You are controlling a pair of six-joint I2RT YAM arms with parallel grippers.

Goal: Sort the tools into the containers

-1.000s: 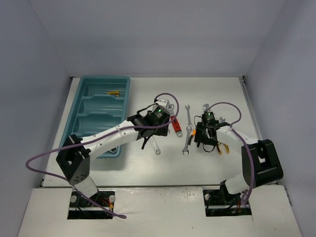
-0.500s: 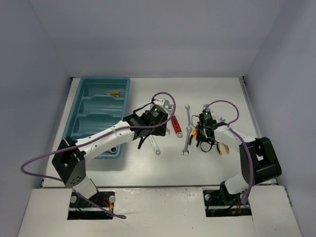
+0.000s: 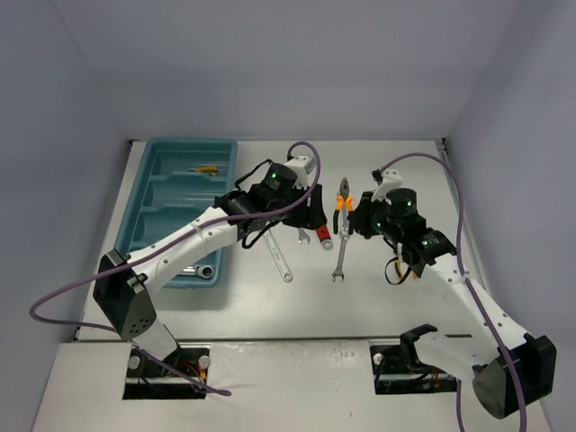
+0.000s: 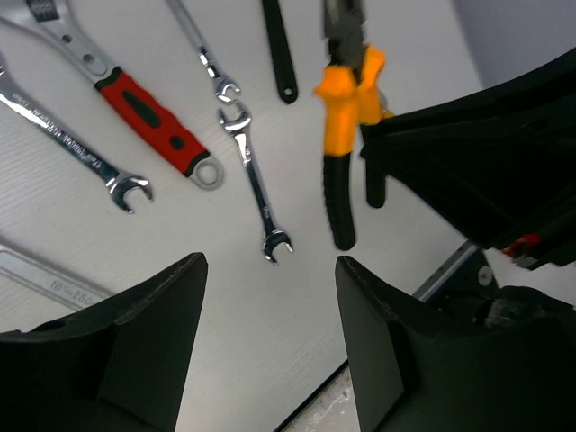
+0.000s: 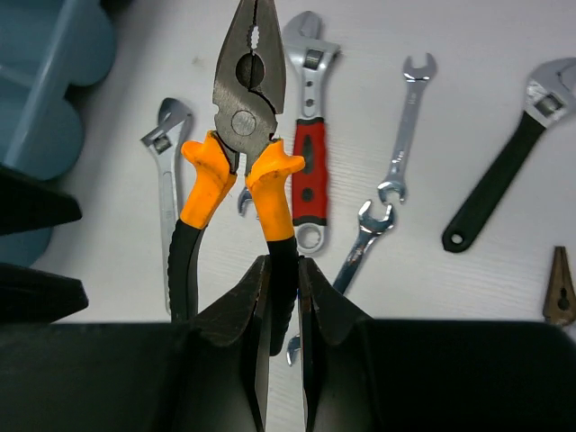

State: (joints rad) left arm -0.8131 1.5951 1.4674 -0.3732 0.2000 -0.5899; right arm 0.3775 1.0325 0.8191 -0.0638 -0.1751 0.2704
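Orange-and-black pliers (image 5: 247,117) hang above the table, nose pointing away. My right gripper (image 5: 281,279) is shut on one of their black handles; the other handle hangs free. In the top view the right gripper (image 3: 353,220) holds the pliers (image 3: 342,200) at mid-table. My left gripper (image 4: 270,351) is open with only bare table between its fingers; it hovers (image 3: 310,211) just left of the pliers (image 4: 346,135). The teal tray (image 3: 153,225), with its long compartments, lies at the left and holds a small yellow tool (image 3: 207,168).
Loose tools lie under the grippers: a red-handled adjustable wrench (image 5: 309,171), two combination wrenches (image 5: 405,126) (image 5: 360,247), a black-handled wrench (image 5: 508,166) and a silver adjustable wrench (image 5: 166,180). The silver adjustable wrench (image 3: 279,261) lies by the tray. White walls close in the table.
My right gripper has shut on the pliers and lifted them off the table, up and leftward. My left gripper has moved farther from the bases and opened a little wider.
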